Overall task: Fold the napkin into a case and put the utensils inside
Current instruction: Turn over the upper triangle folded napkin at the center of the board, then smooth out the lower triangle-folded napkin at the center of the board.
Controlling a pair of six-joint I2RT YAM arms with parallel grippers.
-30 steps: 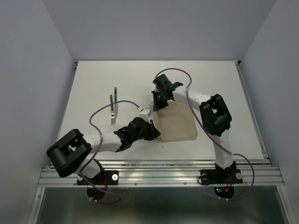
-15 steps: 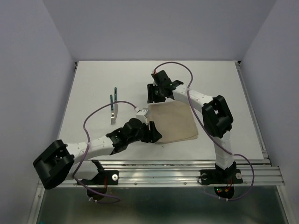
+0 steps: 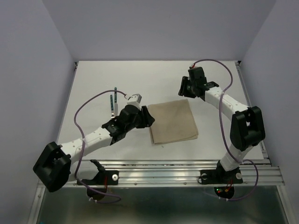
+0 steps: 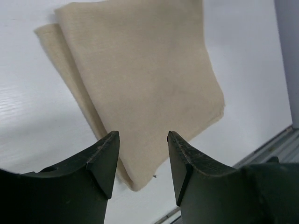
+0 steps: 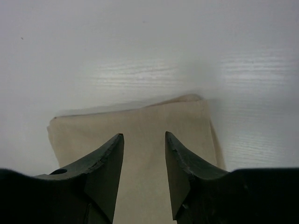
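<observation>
The napkin lies flat on the white table as a folded beige oblong, two layers showing at its left edge. My left gripper hovers just off its left edge, open, with nothing between the jaws. My right gripper is raised above the table just beyond the far right corner, also open and empty, with the cloth below it. The utensils, two slim green-handled pieces, lie at the left; their near ends are hidden behind my left arm.
The white table ends at a metal rail along the near edge. Purple cables loop above both arms. Grey walls stand on three sides.
Both grippers have opened and let go of the napkin. The right arm has drawn back to the far right, the left has pulled off to the left. The napkin now rests folded flat.
</observation>
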